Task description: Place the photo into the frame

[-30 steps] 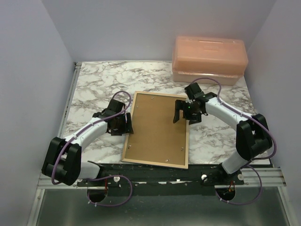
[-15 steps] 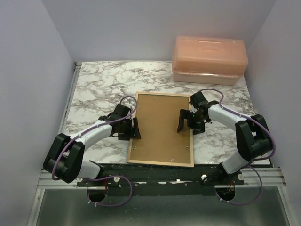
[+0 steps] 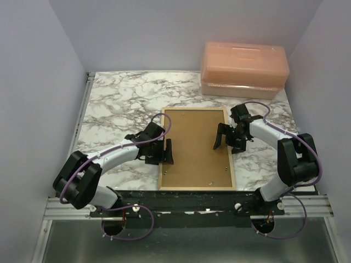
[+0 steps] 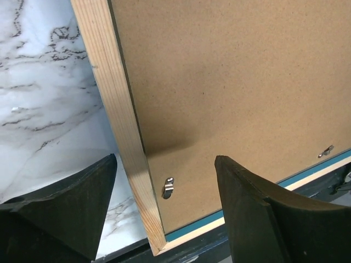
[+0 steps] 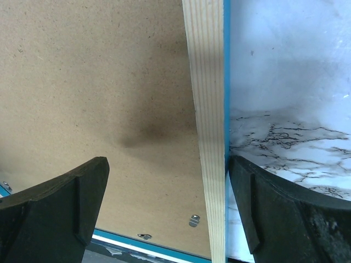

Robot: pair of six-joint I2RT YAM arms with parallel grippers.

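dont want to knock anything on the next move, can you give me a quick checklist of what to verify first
1. Blue-edged pale wood picture frame lies flat, back up, on the marble table: ok.
2. Left gripper open, astride the frame's left rail: ok.
3. Right gripper open, astride the right rail: ok.
4. Photo seated in the frame: cannot tell; the brown hardboard backing sheet covers the opening.
5. Small metal tabs lying on the backing: ok.
6. Peach plastic box apart from both arms: ok.
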